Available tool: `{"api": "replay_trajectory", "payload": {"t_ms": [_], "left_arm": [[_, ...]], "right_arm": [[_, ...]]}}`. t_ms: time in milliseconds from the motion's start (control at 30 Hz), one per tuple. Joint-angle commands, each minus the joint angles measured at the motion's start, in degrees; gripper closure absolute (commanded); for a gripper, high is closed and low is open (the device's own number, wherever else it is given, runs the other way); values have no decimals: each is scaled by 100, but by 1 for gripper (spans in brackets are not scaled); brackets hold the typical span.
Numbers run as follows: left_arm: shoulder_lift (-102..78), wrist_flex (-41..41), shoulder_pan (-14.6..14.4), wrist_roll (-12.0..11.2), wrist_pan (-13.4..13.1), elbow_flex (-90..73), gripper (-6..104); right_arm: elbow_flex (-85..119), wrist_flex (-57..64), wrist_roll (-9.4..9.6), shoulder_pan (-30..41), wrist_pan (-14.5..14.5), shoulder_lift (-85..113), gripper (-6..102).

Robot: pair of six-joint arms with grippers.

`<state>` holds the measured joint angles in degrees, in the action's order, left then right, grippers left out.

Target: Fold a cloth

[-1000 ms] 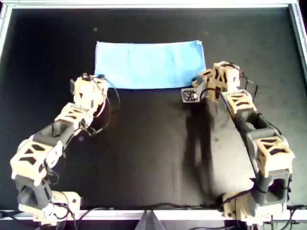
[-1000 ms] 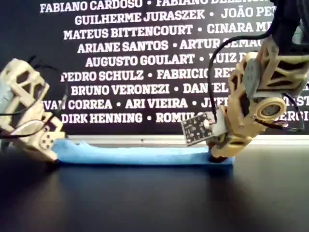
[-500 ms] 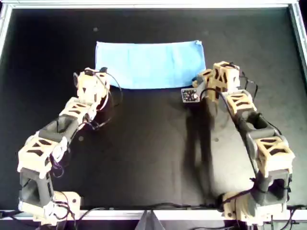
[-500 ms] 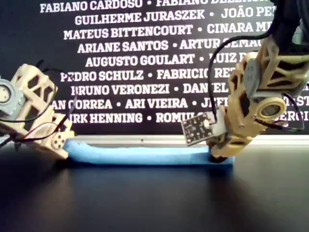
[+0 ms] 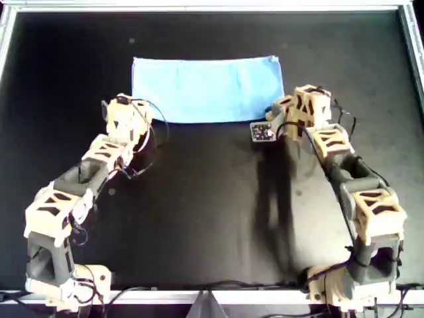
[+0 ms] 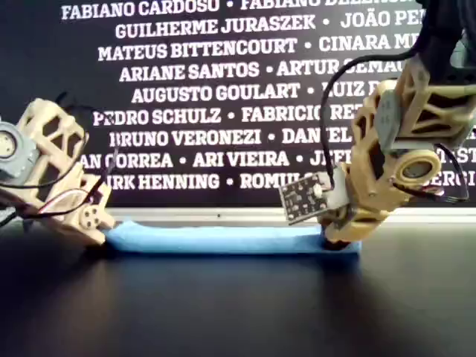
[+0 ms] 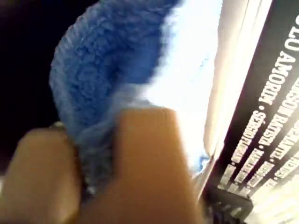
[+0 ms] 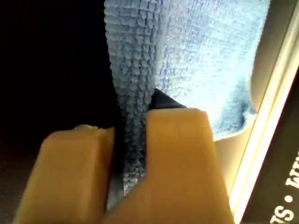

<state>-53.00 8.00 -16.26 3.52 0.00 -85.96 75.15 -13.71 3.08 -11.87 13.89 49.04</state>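
The light-blue cloth (image 5: 207,89) lies as a folded strip across the far part of the black table; it shows as a low band in the exterior view (image 6: 223,239). My first gripper (image 7: 96,163) is shut on a puffy fold of the cloth (image 7: 107,70). My second gripper (image 8: 128,163) is shut on a thin edge of the cloth (image 8: 187,56). In the overhead view one arm's gripper (image 5: 126,118) is at the cloth's near left corner. The other arm's gripper (image 5: 291,112) is at its near right corner. The wrist views do not show which arm is which.
A metal frame (image 5: 212,6) rims the black table. A banner with white names (image 6: 223,89) stands behind the cloth. A small square board (image 5: 261,131) sticks out of the arm on the overhead view's right. Both arms' bases stand at the near edge.
The arm on the overhead view's left moved up and right toward the cloth's corner. The other arm stayed still.
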Motion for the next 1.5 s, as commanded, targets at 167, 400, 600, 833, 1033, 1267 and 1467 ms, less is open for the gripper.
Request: {"api": "replay_trajectory", "payload": {"t_ms": [167, 400, 600, 833, 1033, 1267, 1467], "left_arm": [[-272, -62, -141, -18, 18, 105, 99], [-1116, -70, -141, -18, 18, -896, 99], [-2065, -70, -141, -18, 26, -2180, 99], [-3067, -70, -141, -18, 26, -3270, 99], [-3858, -70, -149, -18, 35, -4052, 99], [-4562, -70, -149, -26, 35, -4790, 99], [-4922, -70, -501, -26, 44, -5370, 99]], "right_arm": [[-396, 193, -9, -18, 70, 290, 97], [861, 193, -9, -44, 79, 1125, 95], [2021, 193, -9, -44, 79, 1960, 95], [2883, 193, -9, -44, 79, 2619, 95], [3480, 193, -9, -53, 79, 3278, 95], [4465, 193, -9, -53, 79, 4184, 95], [5256, 193, -9, -62, 79, 4614, 95]]}}
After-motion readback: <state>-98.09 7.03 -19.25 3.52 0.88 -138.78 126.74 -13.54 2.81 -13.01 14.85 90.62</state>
